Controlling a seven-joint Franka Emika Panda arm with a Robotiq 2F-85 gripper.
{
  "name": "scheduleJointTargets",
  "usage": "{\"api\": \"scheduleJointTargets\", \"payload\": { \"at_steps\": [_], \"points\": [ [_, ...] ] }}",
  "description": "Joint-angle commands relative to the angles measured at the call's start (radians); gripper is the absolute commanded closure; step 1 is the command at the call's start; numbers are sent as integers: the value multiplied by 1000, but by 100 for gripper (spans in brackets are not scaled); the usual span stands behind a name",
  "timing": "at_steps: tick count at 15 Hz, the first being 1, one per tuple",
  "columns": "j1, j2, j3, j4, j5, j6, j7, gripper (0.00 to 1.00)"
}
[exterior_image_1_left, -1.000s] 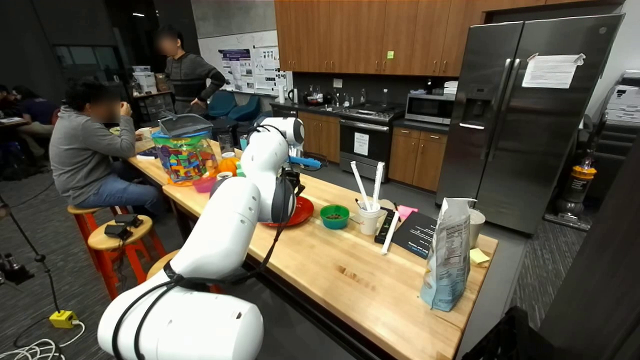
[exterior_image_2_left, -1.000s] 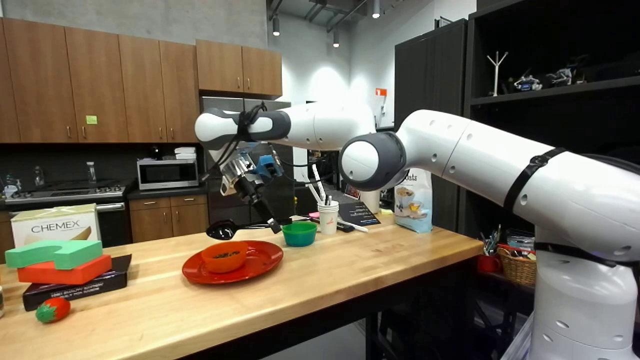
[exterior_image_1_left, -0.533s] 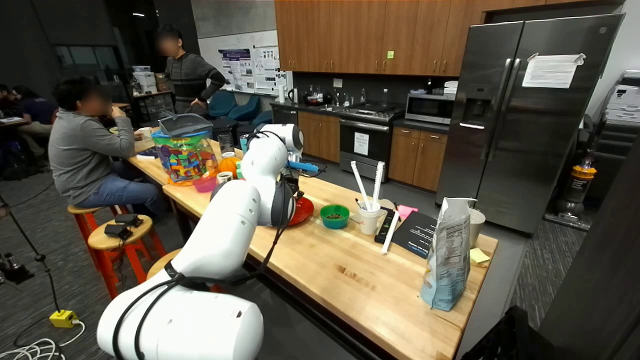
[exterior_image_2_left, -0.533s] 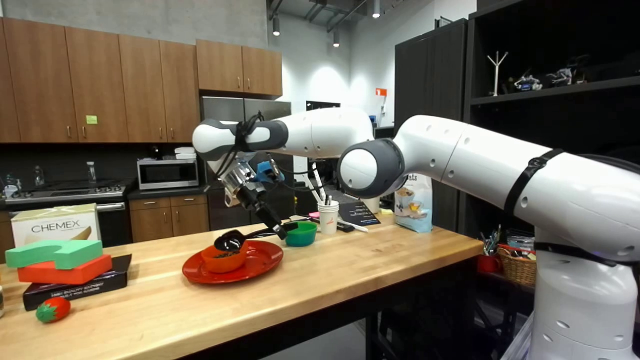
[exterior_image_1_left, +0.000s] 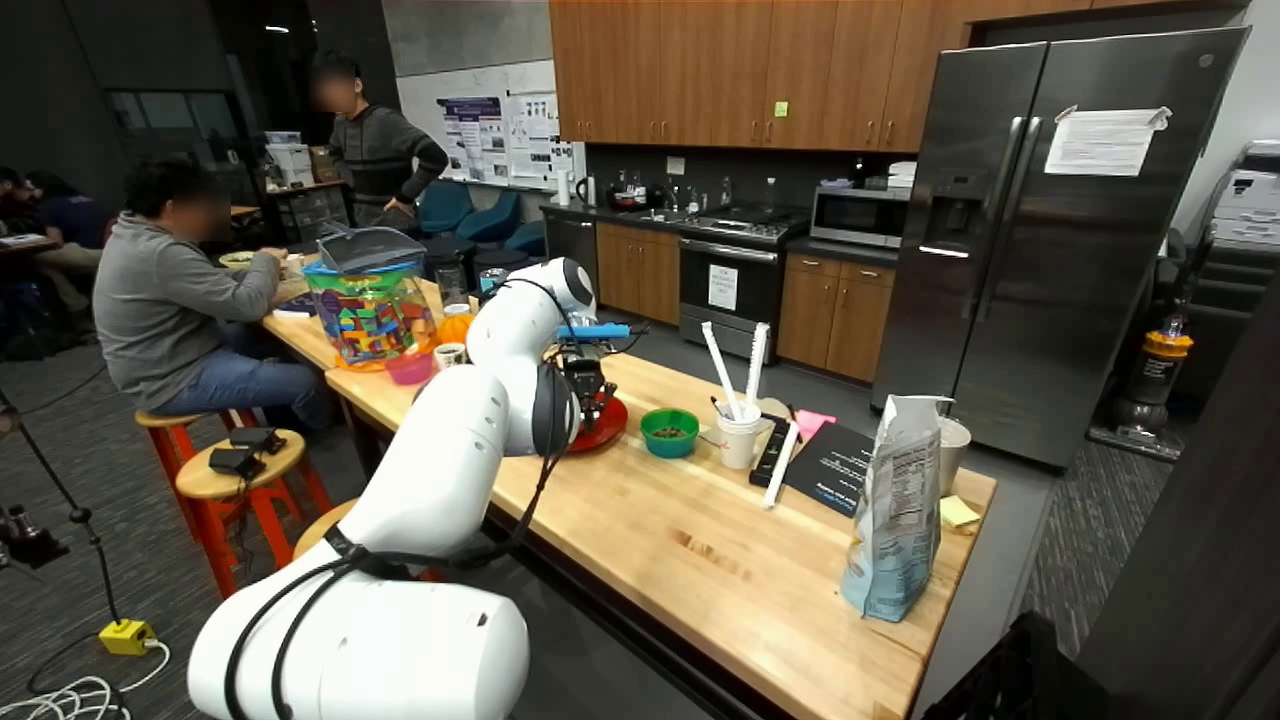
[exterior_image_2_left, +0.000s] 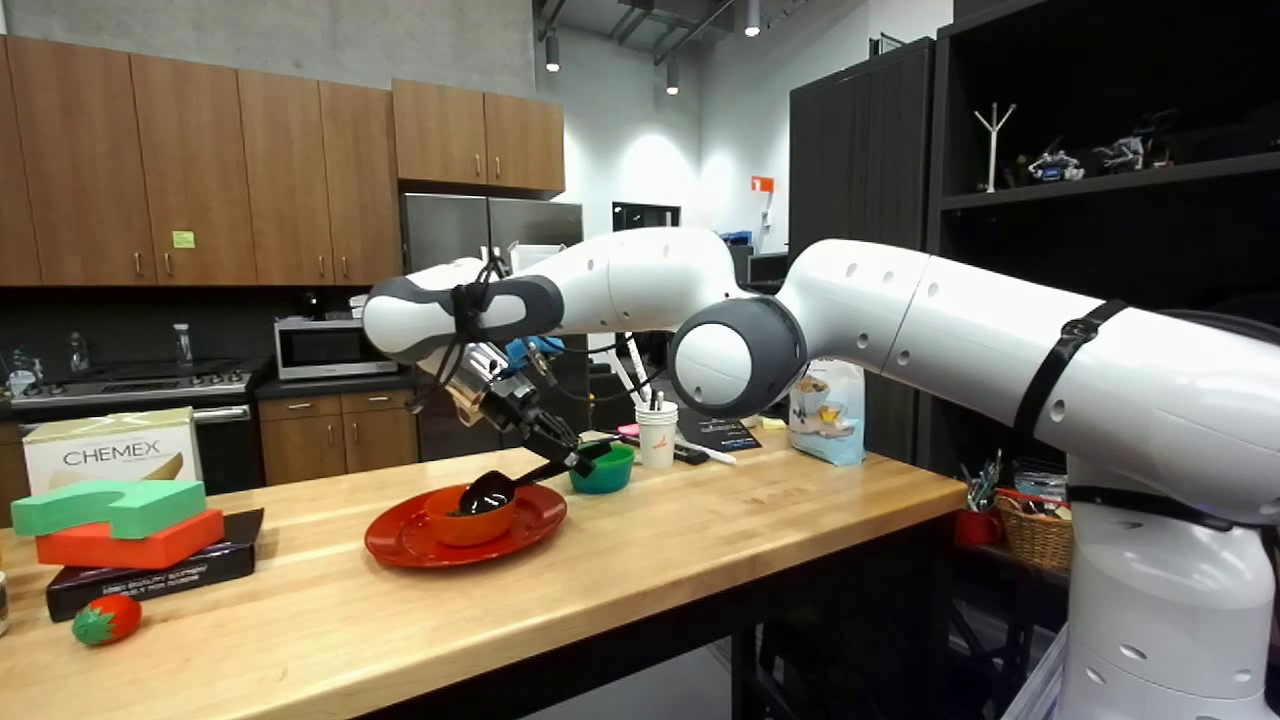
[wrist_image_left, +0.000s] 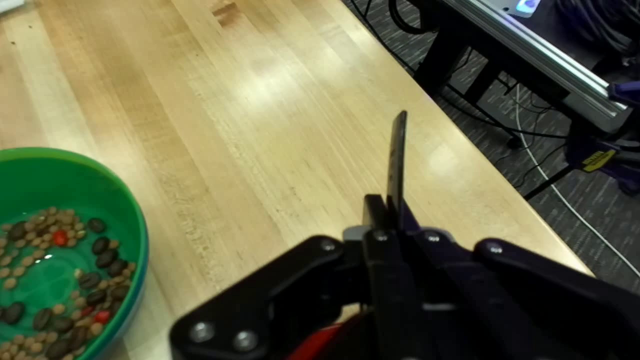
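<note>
the gripper (exterior_image_2_left: 580, 461) pinches a black ladle (exterior_image_2_left: 491, 493), its scoop inside an orange bowl (exterior_image_2_left: 468, 526). a red plate (exterior_image_2_left: 395, 535) lies beneath.

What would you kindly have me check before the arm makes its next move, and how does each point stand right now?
1. Claw closed on the black spoon: ok.
2. Spoon head inside the orange bowl: ok, it sits within the rim in an exterior view.
3. Orange bowl standing on the red plate: ok.
4. Spoon handle apart from the green bowl: ok, the tabletop shows between them in the wrist view.
5. Spoon head loaded: cannot tell, its inside looks too dark.
6. Spoon head free of the orange bowl's wall: cannot tell, its underside is hidden.
</note>
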Motion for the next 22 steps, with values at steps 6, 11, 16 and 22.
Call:
{"api": "scheduleJointTargets", "payload": {
  "at_steps": [6, 11, 16, 22],
  "points": [
    [-6, 4, -5, -36, -8, 9, -47, 99],
    [-68, -3, 39, -50, 58, -18, -174, 99],
    [-117, -18, 86, -74, 138, -105, -302, 99],
    [-138, 25, 127, 15, 180, -292, -428, 99]
  ]
}}
